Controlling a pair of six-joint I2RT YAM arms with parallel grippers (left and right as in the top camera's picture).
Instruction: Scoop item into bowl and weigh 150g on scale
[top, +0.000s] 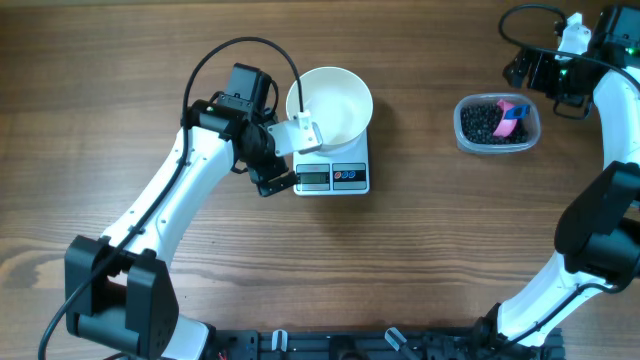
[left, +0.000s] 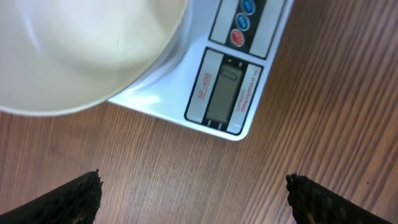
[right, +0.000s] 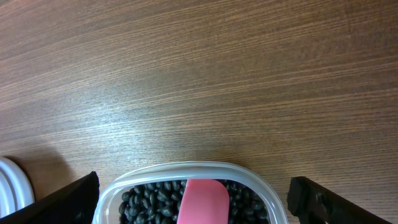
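The white bowl (top: 332, 104) (left: 68, 50) stands on the white scale (top: 340, 178) (left: 224, 87), and its inside looks empty. My left gripper (top: 288, 160) (left: 194, 179) hangs open at the scale's left front corner, above bare wood, with nothing between its fingers. The black bean-like item (top: 482, 124) (right: 149, 202) fills a clear plastic tub (top: 497, 123) (right: 186, 169), and a pink scoop (top: 512, 116) (right: 204, 200) lies in it. At the tub's far side my right gripper (top: 530, 72) (right: 193, 183) is open and not touching the tub. The scoop's handle is cut off in the right wrist view.
Brown wooden table (top: 420, 250) all round. The left arm (top: 170, 200) crosses from the front left to the scale. The right arm (top: 610, 200) runs along the right edge. Cables loop above the bowl and at the far right corner.
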